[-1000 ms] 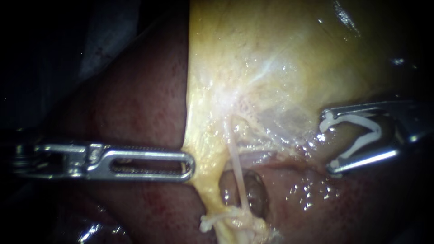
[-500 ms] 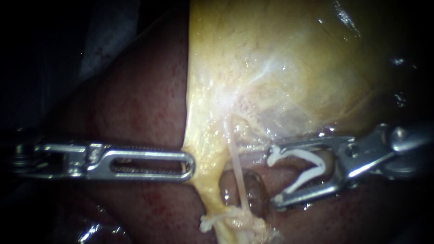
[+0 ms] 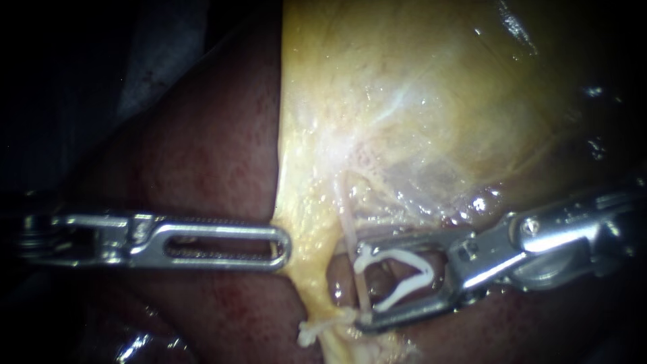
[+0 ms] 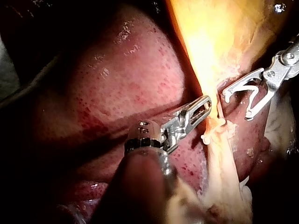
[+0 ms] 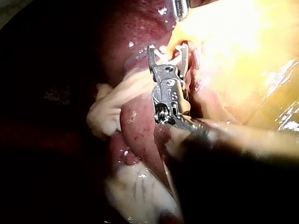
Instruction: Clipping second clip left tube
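A thin pale tube [image 3: 347, 216] runs down from the yellow gallbladder [image 3: 404, 101] to a frayed pale knot of tissue [image 3: 317, 330]. My right instrument [image 3: 357, 286] comes in from the right with its jaws wide apart. They carry an open white clip [image 3: 404, 273], one arm along each jaw. The tube's lower stretch lies between the clip's arms, near their tips. My left instrument [image 3: 283, 246] has its slotted jaws shut on the gallbladder's edge, left of the tube. The left wrist view shows the same grip [image 4: 205, 105] and the clip [image 4: 250, 91] just beyond it.
Dark red liver [image 3: 202, 155] lies left of and below the gallbladder. A dark hollow [image 3: 384, 296] sits behind the tube, inside the clip's span. In the right wrist view my right instrument [image 5: 167, 51] reaches over the liver [image 5: 135, 126] toward the gallbladder's lit edge.
My right instrument has moved left and downward with the open clip, from beside the gallbladder to the tube, which now sits between the clip's arms. The left instrument has held still.
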Tool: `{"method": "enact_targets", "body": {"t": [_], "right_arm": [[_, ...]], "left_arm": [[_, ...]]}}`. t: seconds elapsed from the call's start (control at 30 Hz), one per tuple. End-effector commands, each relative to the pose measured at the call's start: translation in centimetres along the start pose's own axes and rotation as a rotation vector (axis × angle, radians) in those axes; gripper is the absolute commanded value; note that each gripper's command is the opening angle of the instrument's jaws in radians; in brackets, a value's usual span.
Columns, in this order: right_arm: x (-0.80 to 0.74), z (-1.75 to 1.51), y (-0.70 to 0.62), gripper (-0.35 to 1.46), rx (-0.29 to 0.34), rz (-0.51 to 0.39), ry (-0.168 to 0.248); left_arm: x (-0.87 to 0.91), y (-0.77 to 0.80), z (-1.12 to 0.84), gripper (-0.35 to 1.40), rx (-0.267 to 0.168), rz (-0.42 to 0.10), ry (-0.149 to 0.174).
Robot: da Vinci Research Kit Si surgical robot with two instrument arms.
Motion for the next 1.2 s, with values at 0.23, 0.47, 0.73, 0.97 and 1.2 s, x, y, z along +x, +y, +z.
{"method": "enact_targets", "body": {"t": [0.23, 0.47, 0.73, 0.97, 1.2], "right_arm": [[-0.11, 0.13, 0.04, 0.55, 0.007, 0.012, -0.004], [-0.23, 0.31, 0.08, 0.55, 0.025, 0.024, -0.01], [-0.3, 0.5, 0.11, 0.54, 0.041, 0.031, -0.017], [-0.3, 0.57, 0.18, 0.54, 0.038, 0.031, -0.017], [-0.28, 0.71, 0.2, 0.54, 0.042, 0.03, -0.018]], "left_arm": [[0.0, -0.01, 0.0, -0.16, 0.0, 0.0, 0.0], [0.0, -0.01, 0.0, -0.16, 0.0, -0.001, 0.0], [0.0, -0.02, 0.0, -0.16, 0.0, -0.001, -0.001], [0.0, -0.03, 0.0, -0.16, 0.0, -0.001, -0.001], [0.0, -0.03, 0.01, -0.16, -0.001, -0.001, -0.001]]}}
